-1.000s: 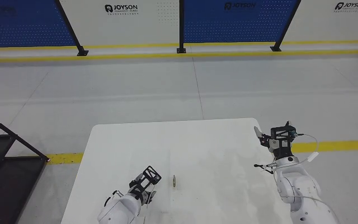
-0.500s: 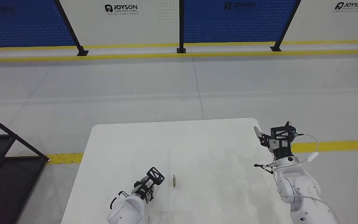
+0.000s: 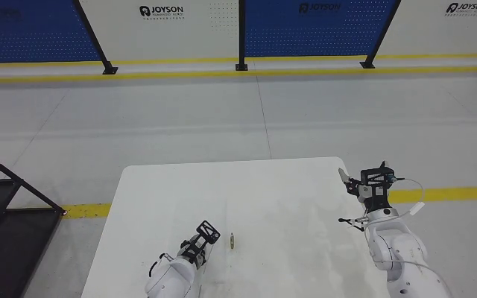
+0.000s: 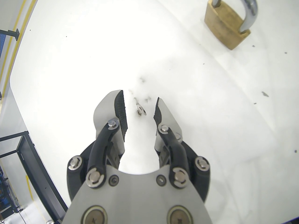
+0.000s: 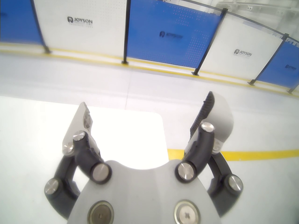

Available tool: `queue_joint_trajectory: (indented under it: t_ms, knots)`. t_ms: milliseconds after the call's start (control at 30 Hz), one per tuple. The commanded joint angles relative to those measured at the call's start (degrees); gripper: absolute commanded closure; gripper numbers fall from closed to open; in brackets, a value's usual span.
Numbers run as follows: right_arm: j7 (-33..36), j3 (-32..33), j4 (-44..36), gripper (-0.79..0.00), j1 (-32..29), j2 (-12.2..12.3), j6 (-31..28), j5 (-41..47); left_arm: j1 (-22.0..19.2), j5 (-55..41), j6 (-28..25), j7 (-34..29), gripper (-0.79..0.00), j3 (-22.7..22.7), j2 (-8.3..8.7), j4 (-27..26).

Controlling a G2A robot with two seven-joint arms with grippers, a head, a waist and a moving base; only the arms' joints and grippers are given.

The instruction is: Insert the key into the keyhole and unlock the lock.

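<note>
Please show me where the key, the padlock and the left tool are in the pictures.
key [image 4: 140,109]: left wrist view, on its metal middle.
padlock [image 4: 224,27]: left wrist view, on its brass body.
left tool [image 4: 139,97]: left wrist view, midway between its open fingertips.

Left arm: I enter the top view from the near edge, forearm slanting forward and inward, wrist pitched down. My left gripper points steeply downward. The jaws stand partly open with a moderate gap between them, and the ribbed black pads face each other without touching. Both finger linkages are seated symmetrically.

Right arm: I stand at the right side of the top view, forearm running straight forward. My right gripper points ahead, roughly level. Its fingers are spread wide, well apart from each other.
</note>
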Motion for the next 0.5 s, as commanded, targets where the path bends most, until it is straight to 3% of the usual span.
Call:
queue_joint_trajectory:
  t_ms: [0,200,467]
  knots:
    - [0.00,0.00,0.00,-0.785,0.00,0.00,0.00,0.00,0.01,0.00,-0.06,-0.04,-0.299,-0.04,-0.02,-0.01]
    - [0.00,0.00,0.00,-0.785,0.00,0.00,0.00,0.00,0.00,0.02,-0.11,0.00,-0.262,-0.32,-0.07,0.09]
    - [0.00,0.00,0.00,-0.785,0.00,0.00,0.00,0.00,0.16,0.12,-0.33,0.26,-0.111,-0.65,-0.10,0.01]
